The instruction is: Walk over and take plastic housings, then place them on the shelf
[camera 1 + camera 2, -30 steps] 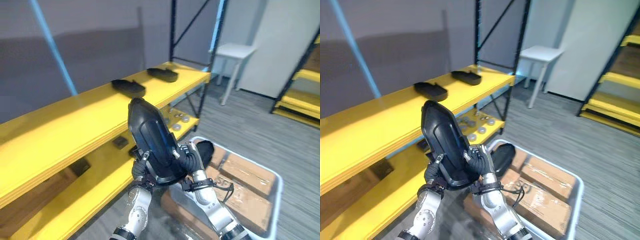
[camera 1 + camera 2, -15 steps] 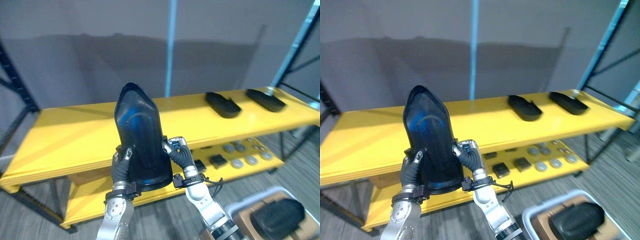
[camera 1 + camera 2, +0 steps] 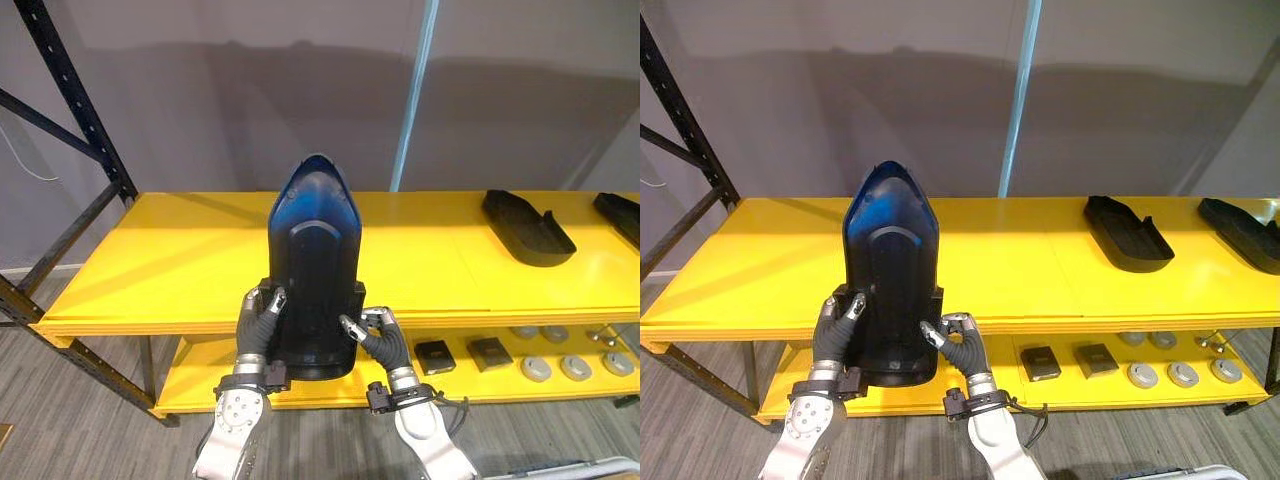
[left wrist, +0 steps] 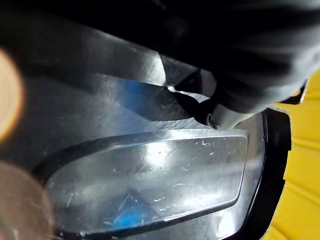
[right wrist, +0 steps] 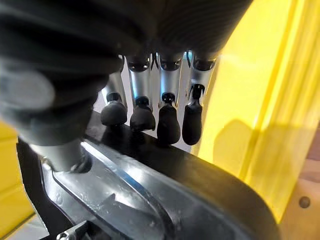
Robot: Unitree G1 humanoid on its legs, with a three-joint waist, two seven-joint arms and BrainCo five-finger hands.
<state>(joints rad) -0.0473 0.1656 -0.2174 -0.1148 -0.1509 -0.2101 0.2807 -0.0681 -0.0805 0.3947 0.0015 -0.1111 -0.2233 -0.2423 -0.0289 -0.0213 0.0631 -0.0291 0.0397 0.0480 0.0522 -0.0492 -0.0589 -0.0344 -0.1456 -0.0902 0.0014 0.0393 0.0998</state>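
Observation:
A large black plastic housing (image 3: 312,270) stands upright in front of the yellow shelf (image 3: 150,260), its pointed end up. My left hand (image 3: 258,325) grips its lower left edge with curled fingers, and the thumb (image 4: 227,117) presses on its glossy face. At the lower right edge is my right hand (image 3: 378,340). Its fingertips (image 5: 167,125) rest behind the rim, with the thumb on the inner face. The housing's base hangs below the top board's front edge.
Two more black housings (image 3: 527,226) (image 3: 620,215) lie on the top board at the right. The lower board holds small dark blocks (image 3: 490,352) and grey discs (image 3: 575,367). A black rack upright (image 3: 70,100) stands left, and a pale blue post (image 3: 415,90) behind.
The view has swung from the bin on the floor round to face the shelf squarely. The housing stays in both hands and now stands upright before the shelf's middle.

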